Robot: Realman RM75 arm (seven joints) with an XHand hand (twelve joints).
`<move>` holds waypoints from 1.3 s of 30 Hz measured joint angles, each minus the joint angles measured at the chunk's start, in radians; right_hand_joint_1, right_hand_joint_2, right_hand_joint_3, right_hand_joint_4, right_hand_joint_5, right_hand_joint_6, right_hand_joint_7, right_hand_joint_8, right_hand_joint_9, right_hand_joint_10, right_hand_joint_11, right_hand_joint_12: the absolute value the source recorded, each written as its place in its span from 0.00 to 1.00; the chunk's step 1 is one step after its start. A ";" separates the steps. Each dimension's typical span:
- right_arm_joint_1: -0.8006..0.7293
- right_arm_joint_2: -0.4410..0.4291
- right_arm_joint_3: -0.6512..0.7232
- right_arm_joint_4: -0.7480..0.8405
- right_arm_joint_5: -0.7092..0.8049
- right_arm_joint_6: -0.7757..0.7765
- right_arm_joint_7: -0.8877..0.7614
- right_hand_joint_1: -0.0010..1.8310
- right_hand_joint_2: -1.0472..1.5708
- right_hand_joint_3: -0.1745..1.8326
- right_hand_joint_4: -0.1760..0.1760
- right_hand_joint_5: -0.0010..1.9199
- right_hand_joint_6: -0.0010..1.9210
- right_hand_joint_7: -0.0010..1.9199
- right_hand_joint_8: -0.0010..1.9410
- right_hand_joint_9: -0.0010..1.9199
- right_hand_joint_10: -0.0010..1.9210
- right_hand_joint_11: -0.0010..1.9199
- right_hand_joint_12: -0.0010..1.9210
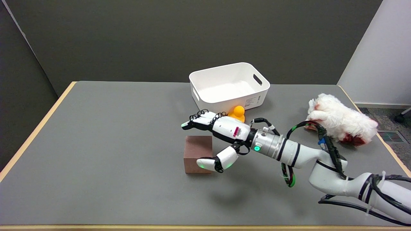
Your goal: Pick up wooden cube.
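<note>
right hand (221,138) is spread wide around the wooden cube (198,153) on the bench (106,144), thumb at its front, nothing gripped yet

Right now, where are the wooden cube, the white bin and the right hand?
wooden cube (196,146): head view, on its top face.
white bin (224,103): head view, on its near wall.
right hand (221,134): head view, on its back.
</note>
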 measured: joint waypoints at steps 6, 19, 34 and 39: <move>0.017 -0.036 -0.024 -0.014 -0.023 -0.054 -0.026 0.26 0.62 0.49 0.25 0.09 0.20 0.11 0.16 0.01 0.33 0.00 0.41; 0.033 -0.087 -0.044 -0.022 -0.047 -0.160 -0.073 0.24 0.60 0.53 0.23 0.06 0.22 0.07 0.19 0.00 0.31 0.00 0.37; 0.029 -0.106 -0.031 -0.027 -0.054 -0.213 -0.091 0.26 0.62 0.49 0.23 0.08 0.18 0.12 0.17 0.02 0.35 0.00 0.40; 0.022 -0.109 -0.020 -0.028 -0.056 -0.220 -0.094 0.28 0.62 0.52 0.21 0.07 0.20 0.13 0.21 0.04 0.37 0.00 0.42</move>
